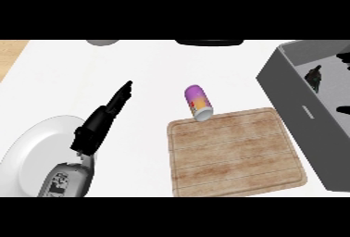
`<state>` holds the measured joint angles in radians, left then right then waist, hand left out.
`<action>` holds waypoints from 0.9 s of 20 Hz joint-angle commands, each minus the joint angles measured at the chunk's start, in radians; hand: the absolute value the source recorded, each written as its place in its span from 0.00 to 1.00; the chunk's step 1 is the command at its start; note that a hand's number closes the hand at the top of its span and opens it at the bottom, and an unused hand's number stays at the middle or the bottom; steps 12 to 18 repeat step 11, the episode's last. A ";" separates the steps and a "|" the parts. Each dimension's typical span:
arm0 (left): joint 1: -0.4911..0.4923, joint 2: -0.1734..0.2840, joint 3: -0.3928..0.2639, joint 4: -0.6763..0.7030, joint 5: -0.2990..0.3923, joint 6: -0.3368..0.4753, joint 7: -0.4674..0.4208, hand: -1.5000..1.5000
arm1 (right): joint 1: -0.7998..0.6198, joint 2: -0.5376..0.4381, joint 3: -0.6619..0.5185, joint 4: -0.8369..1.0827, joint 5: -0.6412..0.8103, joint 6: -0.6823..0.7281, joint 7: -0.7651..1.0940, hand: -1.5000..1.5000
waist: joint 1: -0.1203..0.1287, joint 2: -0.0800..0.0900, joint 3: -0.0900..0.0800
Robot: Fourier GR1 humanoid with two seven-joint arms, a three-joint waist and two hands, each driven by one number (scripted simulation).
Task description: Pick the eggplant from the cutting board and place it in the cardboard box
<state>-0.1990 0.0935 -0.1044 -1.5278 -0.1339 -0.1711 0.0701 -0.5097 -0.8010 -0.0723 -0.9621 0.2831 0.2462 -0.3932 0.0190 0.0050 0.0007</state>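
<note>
The left hand (103, 121) rests with straight, unclenched fingers over the plate (31, 152) at near left. The board (232, 150) lies bare. The right hand (315, 76) shows dimly inside the grey box (294, 99); its fingers and any eggplant cannot be made out. A can (197, 102) lies beyond the board.

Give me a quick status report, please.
Left hand open over plate. Dark shapes in box, maybe right hand. No eggplant on cutting board. Can at board's edge.

The bench (157, 65) is showing plain white. The cutting board (236, 152) is showing brown wood grain with pale lines. The can (197, 102) is wearing purple fading to orange, its end white. The plate (34, 152) is gleaming white, the box (301, 125) grey, the left hand (103, 121) black.
</note>
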 commanded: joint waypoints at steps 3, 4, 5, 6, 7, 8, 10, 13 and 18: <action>-0.011 -0.015 -0.006 0.000 -0.016 0.015 0.011 0.50 | -0.058 0.079 -0.119 0.159 -0.131 0.031 -0.094 0.00 | -0.002 0.001 0.001; -0.001 -0.005 0.000 -0.030 0.003 -0.002 0.023 0.50 | -0.092 0.084 -0.155 0.165 -0.169 0.036 -0.065 0.00 | 0.002 -0.001 0.001; -0.006 -0.004 0.002 -0.019 -0.005 0.004 0.008 0.50 | -0.068 0.097 -0.198 0.183 -0.220 0.044 -0.096 0.00 | -0.006 0.000 0.002; 0.011 -0.034 -0.013 0.001 -0.008 0.020 0.011 0.50 | -0.072 0.081 -0.230 0.196 -0.257 0.078 -0.090 0.00 | -0.013 -0.001 0.001; -0.012 -0.014 0.010 0.032 0.005 0.003 -0.006 0.50 | -0.106 0.060 -0.259 0.234 -0.290 0.121 -0.084 0.00 | -0.011 0.002 0.001; -0.001 -0.008 0.008 -0.015 0.012 -0.004 0.015 0.50 | -0.147 0.044 -0.295 0.266 -0.344 0.178 -0.029 0.00 | 0.000 -0.001 0.001; -0.006 -0.007 0.013 0.032 0.002 -0.002 -0.020 0.50 | -0.137 -0.009 -0.343 0.338 -0.382 0.244 -0.075 0.00 | -0.008 0.003 0.001; -0.011 -0.009 -0.003 -0.010 -0.023 0.015 0.014 0.50 | -0.142 -0.036 -0.360 0.371 -0.396 0.273 -0.057 0.00 | -0.006 0.000 0.001; -0.011 -0.009 -0.003 -0.010 -0.023 0.015 0.014 0.50 | -0.142 -0.036 -0.360 0.371 -0.396 0.273 -0.057 0.00 | -0.006 0.000 0.001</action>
